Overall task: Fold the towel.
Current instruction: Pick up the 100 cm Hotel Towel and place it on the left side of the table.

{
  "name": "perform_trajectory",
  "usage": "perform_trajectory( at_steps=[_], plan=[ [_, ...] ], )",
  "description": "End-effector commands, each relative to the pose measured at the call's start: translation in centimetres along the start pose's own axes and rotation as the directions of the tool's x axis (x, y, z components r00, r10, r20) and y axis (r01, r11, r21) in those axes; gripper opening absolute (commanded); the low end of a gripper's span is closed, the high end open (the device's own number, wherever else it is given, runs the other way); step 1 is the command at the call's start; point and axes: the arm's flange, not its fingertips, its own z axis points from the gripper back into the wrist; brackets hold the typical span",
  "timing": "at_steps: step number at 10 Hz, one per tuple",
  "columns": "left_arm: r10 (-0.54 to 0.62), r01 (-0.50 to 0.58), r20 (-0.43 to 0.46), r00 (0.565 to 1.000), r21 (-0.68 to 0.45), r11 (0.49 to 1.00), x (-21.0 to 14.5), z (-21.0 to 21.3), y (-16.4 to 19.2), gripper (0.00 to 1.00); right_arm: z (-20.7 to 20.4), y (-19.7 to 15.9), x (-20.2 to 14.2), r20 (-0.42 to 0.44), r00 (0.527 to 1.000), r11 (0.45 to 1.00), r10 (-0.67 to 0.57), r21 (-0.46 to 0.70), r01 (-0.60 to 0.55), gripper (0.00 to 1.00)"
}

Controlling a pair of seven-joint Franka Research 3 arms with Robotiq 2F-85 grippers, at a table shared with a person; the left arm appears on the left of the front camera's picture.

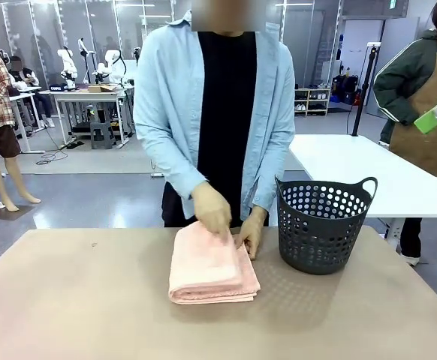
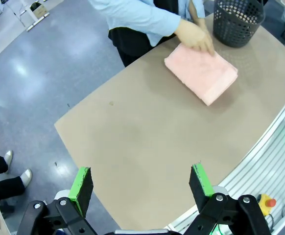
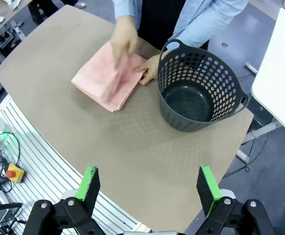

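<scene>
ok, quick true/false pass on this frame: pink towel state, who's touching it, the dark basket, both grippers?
1. The salmon-pink terry towel lies folded in a stack on the tan table. True.
2. The dark grey perforated plastic basket holds the towel. False: the right wrist view shows the basket empty, and the towel lies on the table beside it.
3. Both of the person's hands rest on the towel's far end, one hand on top. True.
4. The left gripper is clamped on the towel. False: its jaws stand open above bare table, well short of the towel.
5. The right gripper is open and holds nothing. True.
</scene>
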Motion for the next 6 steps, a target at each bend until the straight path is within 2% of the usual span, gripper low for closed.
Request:
perform_trajectory(
  at_steps=[1,6],
  plan=[
    [0.006,-0.006,-0.006,1.000,0.011,1.000,-0.12,0.22,-0.11,1.00,0.03,-0.19,0.01,-0.009,1.000,1.000,-0.007,-0.002,0.007,1.00],
    [0.006,-0.006,-0.006,1.000,0.011,1.000,-0.12,0.22,-0.11,1.00,0.03,-0.19,0.01,-0.009,1.000,1.000,-0.007,-0.002,0.007,1.00]
  ],
)
